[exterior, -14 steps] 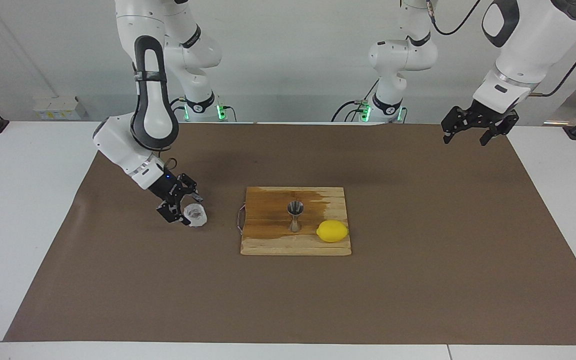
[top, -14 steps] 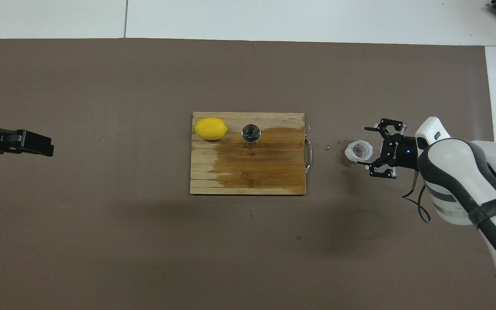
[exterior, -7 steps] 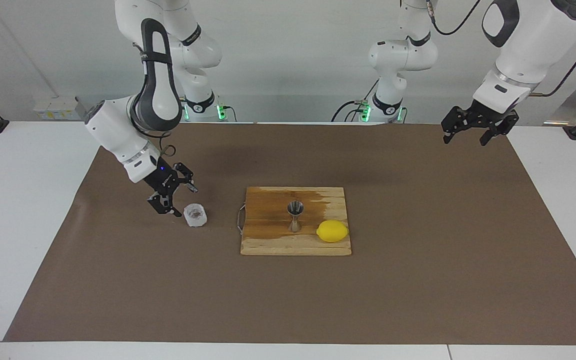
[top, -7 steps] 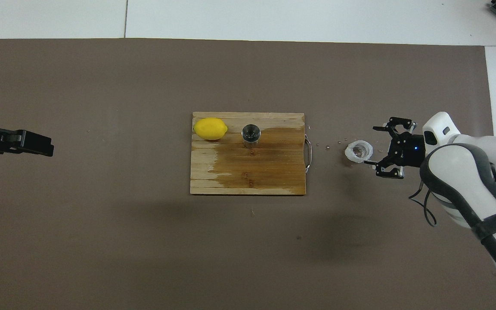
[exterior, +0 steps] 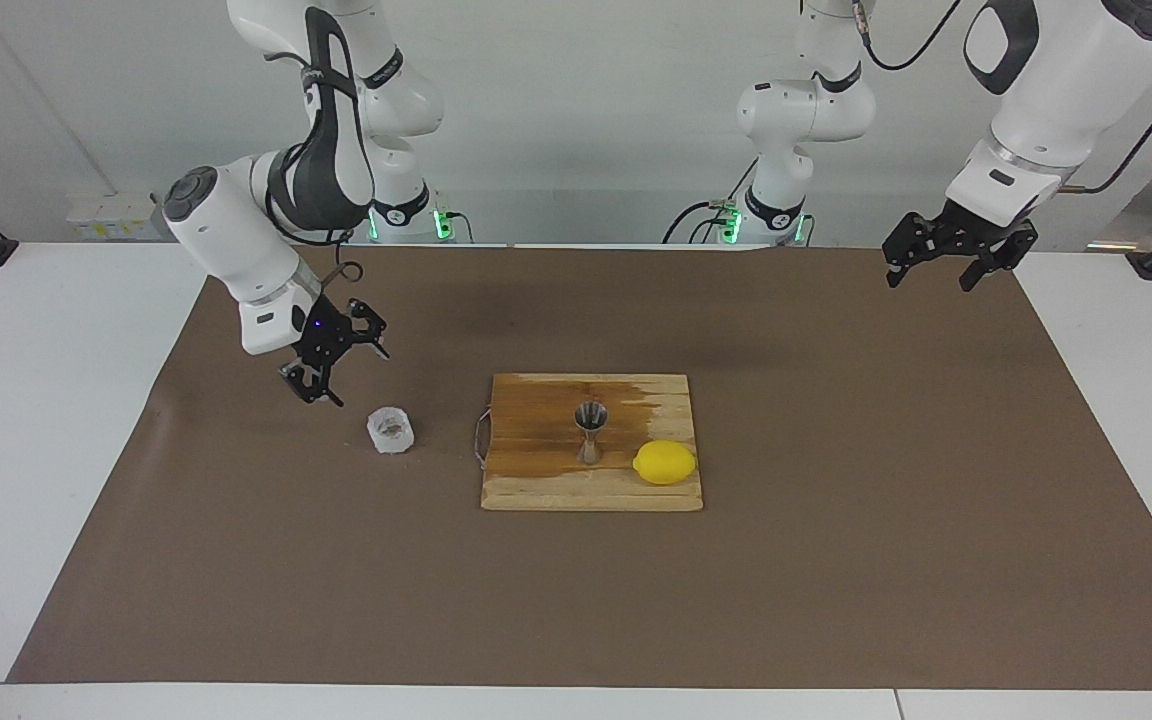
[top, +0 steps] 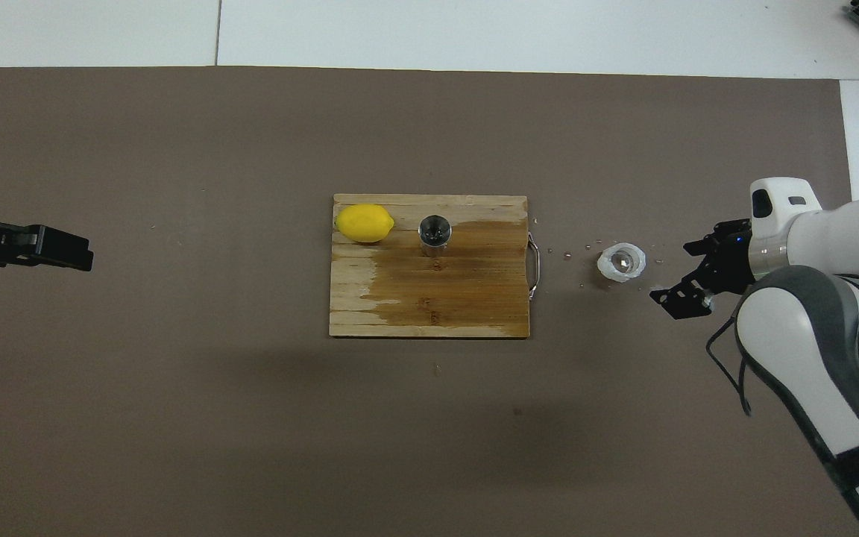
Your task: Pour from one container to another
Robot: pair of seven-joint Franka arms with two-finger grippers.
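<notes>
Facing view: the translucent cup (exterior: 391,430) stands upright on the brown mat (exterior: 836,560), toward the right arm's end of the surface, beside the wooden cutting board (exterior: 536,492) and apart from its wire handle. The steel jigger (exterior: 591,432) stands upright on the board w/ a lemon (exterior: 665,462) just beside it; prob. the board is there to catch spills, and the wet stain over its part nearer the robots fits that. The right gripper (exterior: 334,363) hangs in the air above the mat, near the cup but clear of it; its fingers are spread wide, released, holding nothing. The left gripper (exterior: 958,262) waits raised over the mat's side at the left arm's end, fingers apart and empty.

Overhead view: the cup (top: 622,262) sits by itself w/ small droplets on the mat betw. it and the board's handle. The jigger (top: 435,231) shows its open mouth up, so it's ready to receive or has received. The right gripper (top: 687,272) is beside the cup w/ a gap betw. them, touching nothing. The left gripper (top: 57,250) is well apart from everything. Judging by the cup set down and let go, the pour looks done.
</notes>
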